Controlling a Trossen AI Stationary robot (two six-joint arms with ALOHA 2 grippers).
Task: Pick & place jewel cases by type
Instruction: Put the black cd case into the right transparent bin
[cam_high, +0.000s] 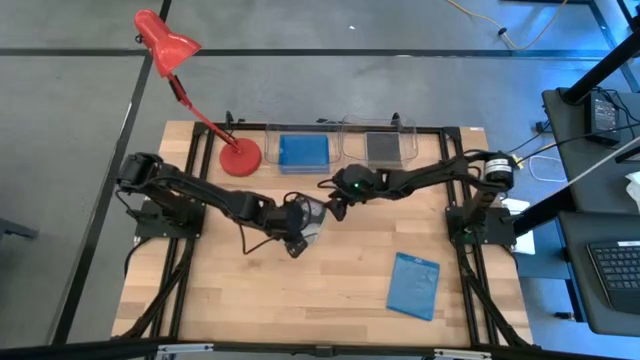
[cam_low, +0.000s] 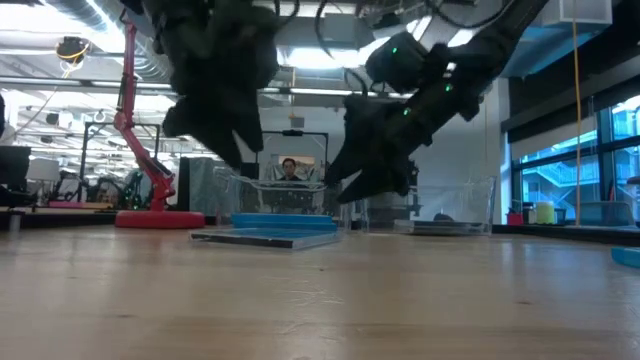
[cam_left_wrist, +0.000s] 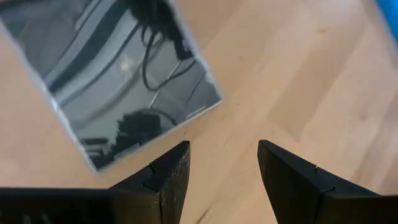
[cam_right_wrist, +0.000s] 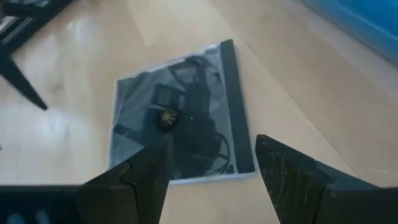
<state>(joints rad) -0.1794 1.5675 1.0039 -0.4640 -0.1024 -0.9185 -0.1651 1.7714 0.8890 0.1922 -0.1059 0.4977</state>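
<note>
The table (cam_high: 250, 290) is pale wood with a black frame. A blue case (cam_high: 414, 285) lies on it, another blue case (cam_high: 303, 150) sits in a clear tray (cam_high: 272, 135), and the centre case (cam_right_wrist: 180, 115) is glossy grey with a dark spine. The lamp (cam_high: 165, 45) is red, both arms black.

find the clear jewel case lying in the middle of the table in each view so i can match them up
High view: clear jewel case at table centre, between the left gripper and right gripper.
Low view: flat on the wood, left of centre, under both arms.
Left wrist view: upper left, past the open fingers.
Right wrist view: centre, just beyond the open fingers.
Shared landmark: the wooden table.
</note>
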